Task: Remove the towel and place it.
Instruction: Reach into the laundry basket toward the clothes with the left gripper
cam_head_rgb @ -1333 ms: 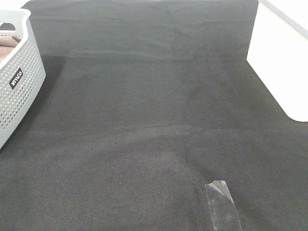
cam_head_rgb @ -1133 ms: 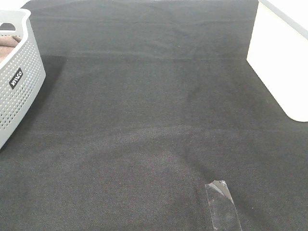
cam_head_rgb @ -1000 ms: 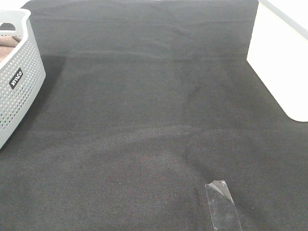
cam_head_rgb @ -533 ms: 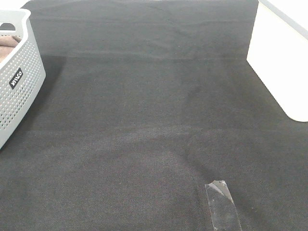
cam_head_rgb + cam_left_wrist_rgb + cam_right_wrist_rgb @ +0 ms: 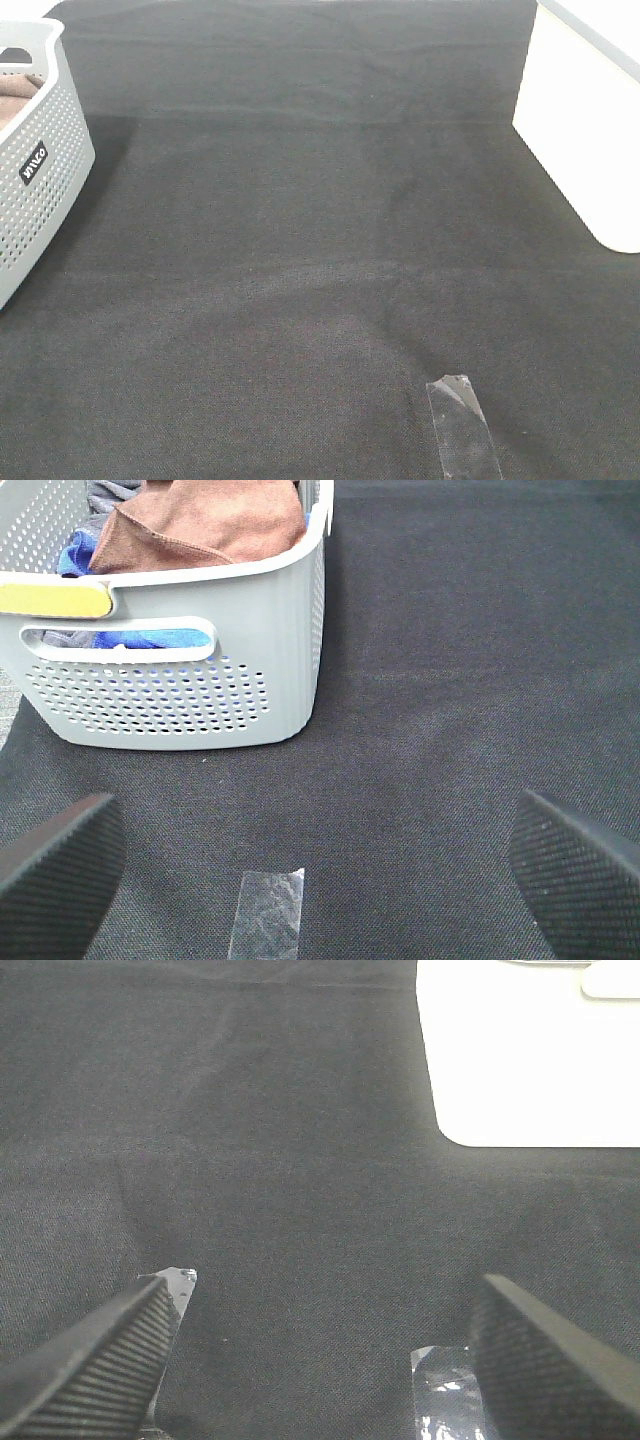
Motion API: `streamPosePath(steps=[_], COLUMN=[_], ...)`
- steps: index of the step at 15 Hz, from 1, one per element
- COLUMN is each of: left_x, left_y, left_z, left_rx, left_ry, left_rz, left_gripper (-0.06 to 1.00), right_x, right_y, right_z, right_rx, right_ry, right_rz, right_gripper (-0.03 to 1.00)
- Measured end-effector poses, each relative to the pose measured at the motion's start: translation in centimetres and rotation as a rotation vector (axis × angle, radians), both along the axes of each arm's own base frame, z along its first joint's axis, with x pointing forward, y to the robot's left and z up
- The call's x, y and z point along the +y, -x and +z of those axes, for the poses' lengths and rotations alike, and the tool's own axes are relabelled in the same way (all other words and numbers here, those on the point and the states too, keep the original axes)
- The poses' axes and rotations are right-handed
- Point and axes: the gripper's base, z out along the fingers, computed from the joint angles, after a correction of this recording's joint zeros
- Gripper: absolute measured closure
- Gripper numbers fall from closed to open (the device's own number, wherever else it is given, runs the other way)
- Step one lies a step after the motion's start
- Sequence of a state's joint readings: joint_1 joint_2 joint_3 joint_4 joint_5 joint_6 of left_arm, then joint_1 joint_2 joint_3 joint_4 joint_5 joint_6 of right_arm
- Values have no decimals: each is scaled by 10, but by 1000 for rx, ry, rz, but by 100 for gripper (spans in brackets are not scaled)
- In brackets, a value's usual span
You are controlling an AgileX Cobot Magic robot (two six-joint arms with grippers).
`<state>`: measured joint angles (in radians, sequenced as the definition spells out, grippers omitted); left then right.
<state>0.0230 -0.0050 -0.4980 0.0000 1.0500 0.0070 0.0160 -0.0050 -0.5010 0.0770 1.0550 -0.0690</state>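
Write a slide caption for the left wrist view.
Open left gripper faces a grey perforated basket holding the brown towel atop blue cloth, on black fabric.

Towel [image 5: 200, 525] cut by frame edge, lower part hidden behind basket [image 5: 285, 630] wall; blue cloth [image 5: 150, 638] barely visible.

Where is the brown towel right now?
In the left wrist view the towel lies bunched inside the grey perforated basket, over a blue cloth; the basket stands at the left edge of the exterior high view.
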Motion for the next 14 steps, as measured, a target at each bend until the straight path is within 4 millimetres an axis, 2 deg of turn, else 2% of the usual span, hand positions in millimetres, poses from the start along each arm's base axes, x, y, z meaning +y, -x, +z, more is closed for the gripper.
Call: streamPosePath(steps=[6,8,9,10,11,14], left_x=[0,0,0,1,4,13], left_y=[0,2,-3,-12,-39,-111], left_z=[0,16,35,56,83,137], left_rx=[0,-17,8,57,161,309], left_ry=[-8,-127,-230,-334,-496,-788], left_rz=[-4,-61,-114,-167,-255,-396], left_gripper=[-5,-5,-5,-5,-5,-5], right_x=[0,0,0,0,0,0], right_y=[0,0,0,0,0,0], right_z=[0,0,0,0,0,0], right_rx=[0,0,0,0,0,0], right_ry=[0,0,0,0,0,0], right_rz=[0,0,0,0,0,0], right_gripper=[22,22,22,22,22,22])
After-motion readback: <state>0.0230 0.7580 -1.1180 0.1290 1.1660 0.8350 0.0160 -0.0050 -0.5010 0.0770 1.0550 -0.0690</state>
